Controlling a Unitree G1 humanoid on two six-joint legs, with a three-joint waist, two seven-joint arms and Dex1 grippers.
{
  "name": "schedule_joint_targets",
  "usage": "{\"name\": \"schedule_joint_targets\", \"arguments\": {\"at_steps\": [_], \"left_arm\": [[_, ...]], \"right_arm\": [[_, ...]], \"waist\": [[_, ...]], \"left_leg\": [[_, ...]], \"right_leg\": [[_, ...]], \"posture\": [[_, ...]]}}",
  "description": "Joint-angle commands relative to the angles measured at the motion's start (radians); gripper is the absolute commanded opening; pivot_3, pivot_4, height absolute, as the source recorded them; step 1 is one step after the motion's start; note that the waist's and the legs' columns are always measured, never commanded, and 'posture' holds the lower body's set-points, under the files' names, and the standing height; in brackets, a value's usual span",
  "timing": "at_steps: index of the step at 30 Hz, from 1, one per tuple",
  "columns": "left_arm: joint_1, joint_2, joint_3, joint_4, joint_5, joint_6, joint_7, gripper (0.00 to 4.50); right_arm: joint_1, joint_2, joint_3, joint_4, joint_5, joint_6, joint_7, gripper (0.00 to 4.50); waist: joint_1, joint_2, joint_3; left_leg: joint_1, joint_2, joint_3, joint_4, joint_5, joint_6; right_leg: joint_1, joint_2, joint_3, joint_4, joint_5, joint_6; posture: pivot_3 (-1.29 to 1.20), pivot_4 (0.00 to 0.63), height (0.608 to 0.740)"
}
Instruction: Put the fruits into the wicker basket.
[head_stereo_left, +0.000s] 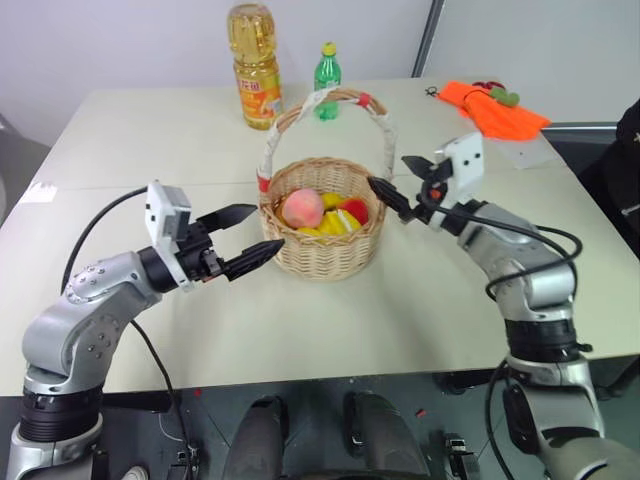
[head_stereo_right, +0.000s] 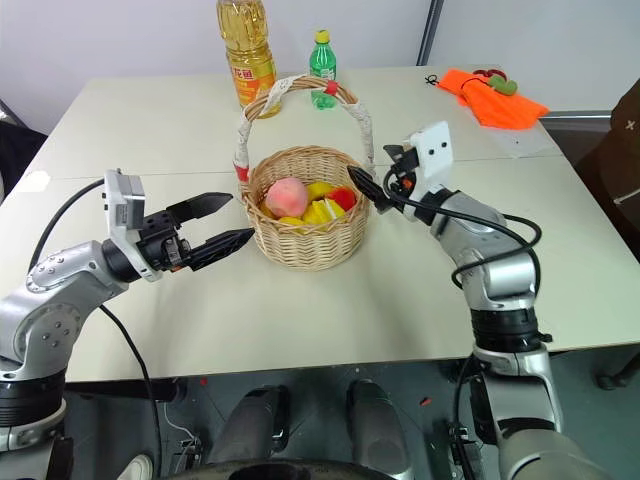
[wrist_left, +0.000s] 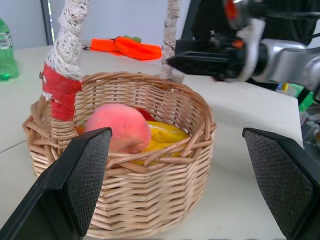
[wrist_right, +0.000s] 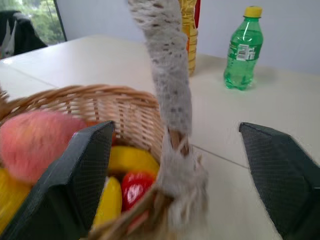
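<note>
The wicker basket (head_stereo_left: 325, 250) stands mid-table, its white-wrapped handle (head_stereo_left: 330, 95) arched over it. Inside lie a pink-orange peach (head_stereo_left: 301, 208), yellow lemon-like fruit (head_stereo_left: 335, 222) and a red piece (head_stereo_left: 355, 210). My left gripper (head_stereo_left: 264, 231) is level just left of the basket, open and empty, with the peach straight ahead of it in the left wrist view. My right gripper (head_stereo_left: 388, 172) is at the basket's right rim, open and empty. In the right wrist view the handle's foot (wrist_right: 172, 145) stands between its fingers (wrist_right: 80, 180); I cannot tell if they touch it.
A yellow oil bottle (head_stereo_left: 255, 65) and a green bottle (head_stereo_left: 327, 70) stand behind the basket at the table's far side. An orange cloth (head_stereo_left: 492, 108) lies at the far right. Bare tabletop (head_stereo_left: 300, 330) runs from the basket to the front edge.
</note>
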Motion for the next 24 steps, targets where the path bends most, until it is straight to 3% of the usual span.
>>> {"name": "schedule_joint_targets", "arguments": {"at_steps": [1,2,5,6,13,17,21,24], "left_arm": [[0.004,0.004,0.022,-0.030,-0.004,-0.024,0.005,4.50],[0.009,0.003,0.024,-0.036,-0.005,-0.024,0.008,4.50],[0.020,0.003,0.025,-0.045,-0.006,-0.025,0.014,4.50],[0.021,0.002,0.026,-0.046,-0.006,-0.025,0.015,4.50],[-0.002,-0.010,0.001,-0.034,-0.003,-0.033,0.018,4.50],[-0.024,-0.021,-0.022,-0.018,0.004,-0.037,0.011,4.50],[-0.043,-0.030,-0.040,-0.006,0.013,-0.043,0.011,4.50],[-0.049,-0.036,-0.044,-0.005,0.018,-0.044,0.013,4.50]], "right_arm": [[-0.022,0.021,-0.044,-0.011,0.025,-0.016,-0.004,2.28],[-0.021,0.023,-0.052,-0.018,0.034,-0.012,-0.004,1.94],[-0.015,0.023,-0.079,-0.037,0.049,-0.007,-0.006,0.30],[-0.011,0.021,-0.106,-0.053,0.060,-0.009,-0.016,0.02],[0.034,-0.081,-0.279,-0.058,0.037,-0.050,-0.089,0.02],[0.042,-0.188,-0.348,0.085,-0.064,-0.098,-0.177,0.02],[0.023,-0.225,-0.383,0.219,-0.102,-0.169,-0.212,0.02],[0.019,-0.246,-0.406,0.267,-0.107,-0.198,-0.211,1.41]], "waist": [[0.004,0.000,0.000],[0.003,0.000,0.000],[0.003,0.000,0.000],[0.002,0.000,0.000],[0.005,0.000,0.000],[0.004,0.000,0.000],[-0.006,0.000,0.000],[-0.009,0.001,0.000]], "left_leg": [[0.000,0.000,0.000,0.000,0.000,0.000],[-0.001,0.000,0.000,0.000,0.000,0.000],[-0.001,0.000,0.000,0.000,0.000,0.000],[-0.001,0.000,0.000,0.000,0.000,0.000],[-0.001,-0.001,0.000,0.000,0.000,0.000],[-0.001,-0.002,0.001,0.000,0.000,0.000],[0.000,-0.001,0.002,0.000,0.000,0.000],[0.001,0.000,0.002,-0.001,-0.001,0.001]], "right_leg": [[0.000,0.000,0.000,0.000,0.000,0.000],[0.000,0.000,0.000,0.000,0.000,0.000],[0.000,-0.001,0.000,0.000,0.000,0.000],[0.000,-0.001,0.000,0.000,0.000,0.000],[0.000,-0.002,0.000,-0.001,-0.001,-0.002],[0.000,-0.002,0.000,-0.001,-0.001,-0.002],[0.000,-0.001,0.001,-0.001,-0.001,-0.002],[0.000,0.001,0.002,0.000,-0.001,-0.002]], "posture": [[0.00,0.150,0.740],[0.00,0.150,0.740],[0.00,0.150,0.740],[0.00,0.150,0.740],[0.00,0.150,0.740],[0.00,0.150,0.740],[0.00,0.150,0.740],[0.00,0.150,0.740]]}}
